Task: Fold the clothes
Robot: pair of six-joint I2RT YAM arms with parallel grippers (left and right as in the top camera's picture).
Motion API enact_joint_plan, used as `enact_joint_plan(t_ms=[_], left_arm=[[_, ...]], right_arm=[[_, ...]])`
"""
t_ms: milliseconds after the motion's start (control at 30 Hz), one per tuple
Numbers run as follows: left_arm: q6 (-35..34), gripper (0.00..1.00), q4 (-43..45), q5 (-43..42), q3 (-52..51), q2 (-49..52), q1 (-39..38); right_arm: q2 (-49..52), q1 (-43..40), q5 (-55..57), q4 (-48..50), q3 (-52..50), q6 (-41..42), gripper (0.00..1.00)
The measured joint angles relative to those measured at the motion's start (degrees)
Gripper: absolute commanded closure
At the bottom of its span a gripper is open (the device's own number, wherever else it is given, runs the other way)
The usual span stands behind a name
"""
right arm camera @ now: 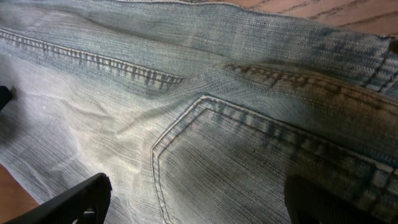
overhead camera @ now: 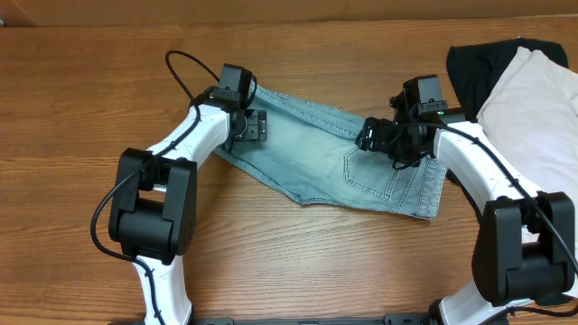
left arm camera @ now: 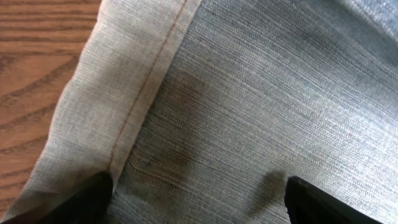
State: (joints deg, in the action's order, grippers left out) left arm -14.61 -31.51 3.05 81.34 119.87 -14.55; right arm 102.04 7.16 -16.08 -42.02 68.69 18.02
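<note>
Left gripper [overhead camera: 251, 126] and right gripper [overhead camera: 370, 137], both spread, over the light-blue denim shorts [overhead camera: 316, 162] lying flat at frame centre; we judge a shallow pinch could slip, dragging the cloth askew.

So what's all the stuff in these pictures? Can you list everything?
denim shorts: one, faded light blue, spread out in the middle of the table
black garment: one, black, far right corner, partly under the cream one
cream garment: one, cream-white, right edge of the table
table: one, brown wood, under everything
arms: two, white and black with black cables, reaching in from the near edge
left gripper: one, black, open, at the shorts' left end by the hem
right gripper: one, black, open, over the shorts near the stitched pocket
</note>
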Motion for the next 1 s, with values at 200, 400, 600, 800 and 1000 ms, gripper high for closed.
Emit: enact_joint_plan(t_ms=[200,400,600,800,1000], left_arm=[[-0.4,0.05,-1.4,-0.2,0.3,0.0,0.3],[-0.5,0.03,-3.5,-1.0,0.8,0.0,1.2],[-0.7,0.03,-5.2,-1.1,1.0,0.0,1.7],[-3.0,0.03,-8.1,-1.1,1.4,0.0,3.2],[-5.3,0.02,-13.2,-1.1,1.6,-0.3,7.2]], right_arm=[[0.0,0.0,0.0,-0.6,0.0,0.0,0.04],[0.0,0.0,0.0,-1.3,0.0,0.0,0.03],[0.0,0.0,0.0,-1.7,0.0,0.0,0.02],[0.0,0.0,0.0,-2.5,0.0,-0.1,0.02],[0.0,0.0,0.0,-3.3,0.0,-1.2,0.02]])
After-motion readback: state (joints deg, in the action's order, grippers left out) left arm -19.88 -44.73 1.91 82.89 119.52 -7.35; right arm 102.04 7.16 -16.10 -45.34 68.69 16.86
